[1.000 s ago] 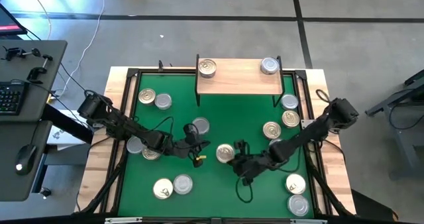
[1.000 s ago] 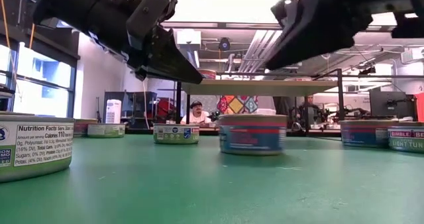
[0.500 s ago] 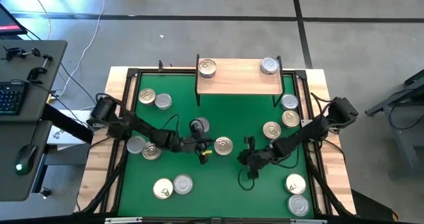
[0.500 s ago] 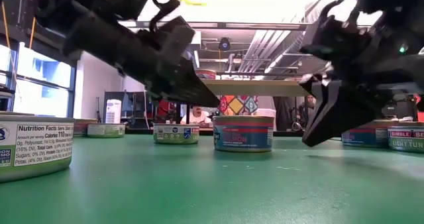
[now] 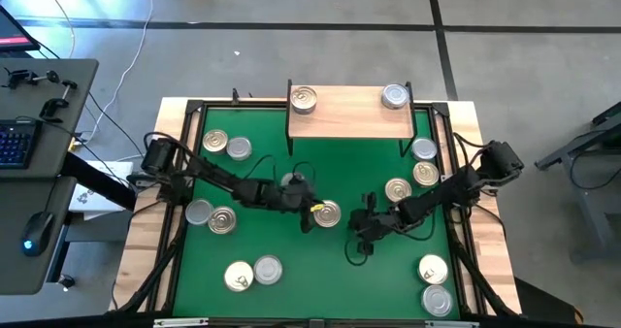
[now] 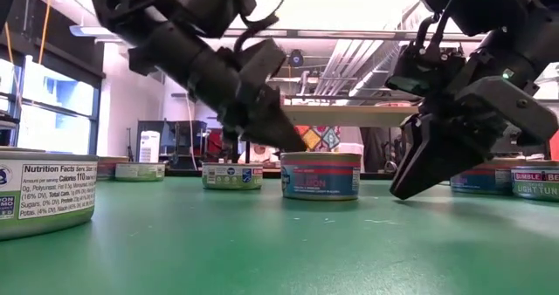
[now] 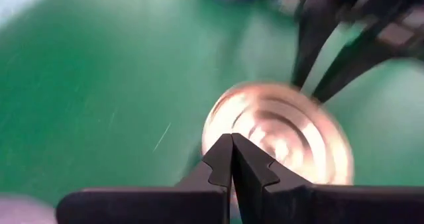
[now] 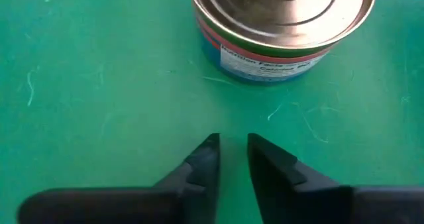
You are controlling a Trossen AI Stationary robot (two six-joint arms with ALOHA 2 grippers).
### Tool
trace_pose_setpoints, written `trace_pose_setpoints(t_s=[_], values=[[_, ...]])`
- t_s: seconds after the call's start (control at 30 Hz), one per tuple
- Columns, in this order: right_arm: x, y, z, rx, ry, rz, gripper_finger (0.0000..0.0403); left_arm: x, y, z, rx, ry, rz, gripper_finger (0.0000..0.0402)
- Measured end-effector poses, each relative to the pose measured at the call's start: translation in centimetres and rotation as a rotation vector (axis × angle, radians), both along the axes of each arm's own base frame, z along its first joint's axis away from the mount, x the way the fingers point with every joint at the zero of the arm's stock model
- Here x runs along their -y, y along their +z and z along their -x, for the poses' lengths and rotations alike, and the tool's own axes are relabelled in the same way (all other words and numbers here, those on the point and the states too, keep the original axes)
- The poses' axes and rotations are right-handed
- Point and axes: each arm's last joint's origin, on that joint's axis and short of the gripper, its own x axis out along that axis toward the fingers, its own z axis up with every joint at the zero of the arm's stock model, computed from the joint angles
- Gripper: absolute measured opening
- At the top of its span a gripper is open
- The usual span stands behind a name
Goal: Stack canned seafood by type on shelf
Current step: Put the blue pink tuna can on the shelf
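Observation:
A golden-lidded can (image 5: 328,213) stands upright on the green mat (image 5: 291,289) near its middle, also seen in the low view (image 6: 320,174). My left gripper (image 5: 312,212) is shut, with its tips at the can's left rim (image 7: 225,128). My right gripper (image 8: 232,148) is low over the mat just right of the can (image 8: 281,25), slightly open, with nothing between its fingers. The shelf (image 5: 349,114) stands at the far edge. On it are a golden-lidded can (image 5: 304,99) at the left end and a silver one (image 5: 394,97) at the right end. My left gripper's shut fingertips (image 7: 233,159) come slanting down from the table's left and stand at the rim of the golden-lidded can (image 6: 290,155). I cannot tell whether they touch it. The can sits flat on the mat.
Other cans are scattered over the mat: two at the far left (image 5: 215,140), two at the left (image 5: 222,221), two near the front (image 5: 239,276), one beneath my left arm (image 5: 293,182), three at the right (image 5: 398,189) and two at the front right (image 5: 433,268). A black frame (image 5: 184,173) rims the mat.
My left gripper has moved right and slightly toward the far edge, sinking until its tips reach the golden-lidded can. My right gripper has dropped toward the mat, moved right away from the can and rolled. The can has slid a little toward the far edge.

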Motion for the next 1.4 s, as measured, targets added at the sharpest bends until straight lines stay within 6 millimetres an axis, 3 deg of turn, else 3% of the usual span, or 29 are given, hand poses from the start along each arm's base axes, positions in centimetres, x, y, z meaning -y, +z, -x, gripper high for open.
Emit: trace_pose_setpoints(t_s=[0.23,0.5,0.93,1.4], values=[[-1.2,0.8,-0.4,-0.024,0.152,-0.116,0.0102,0.5,-0.3,0.5,-0.084,-0.005,-0.017,0.0000],[-3.4,2.9,-1.5,0.057,0.318,-0.039,0.0092,2.0,-0.4,0.8,-0.102,-0.100,0.007,0.0000],[-3.5,3.2,-1.5,0.002,0.318,-0.021,0.0089,4.8,-0.7,1.6,-0.125,-0.158,0.009,0.0000],[-3.5,3.2,-1.5,0.002,0.315,-0.024,0.0089,5.4,-0.9,2.5,-0.189,-0.128,-0.022,0.0000]])
